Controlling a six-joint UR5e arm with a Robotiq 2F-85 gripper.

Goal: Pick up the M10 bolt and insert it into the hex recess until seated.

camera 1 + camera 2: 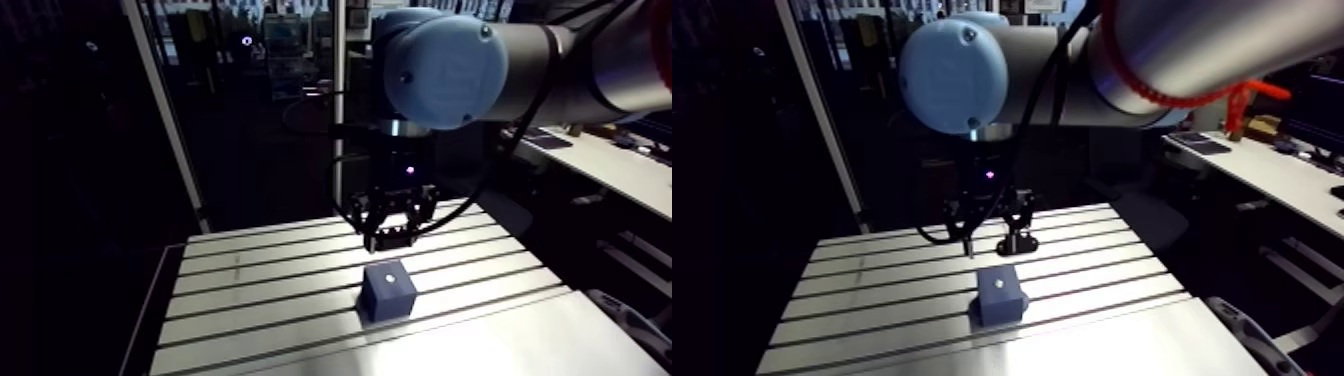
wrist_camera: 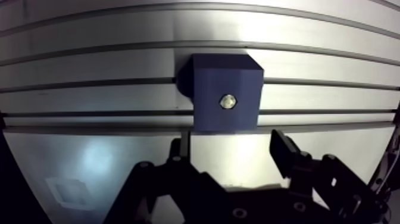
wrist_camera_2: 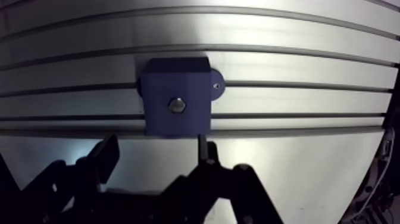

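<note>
Slotted table (image 2: 89,65); block (image 2: 223,74) with bolt (image 2: 227,102) ahead of spread hand (image 2: 229,143)

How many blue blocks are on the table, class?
1. The blue block sits on the table, ahead of the open gripper, bolt in its top. None seems hidden.

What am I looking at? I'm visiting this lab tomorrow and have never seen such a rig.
It is a robot arm with a two-fingered gripper. Two pictures come from a fixed camera facing the arm, looking down at the slotted aluminium table; two come from a camera on the wrist, looking past the gripper. On the table stands a dark blue block with a metal hex bolt head in its top face. The gripper is open and holds nothing.
</note>
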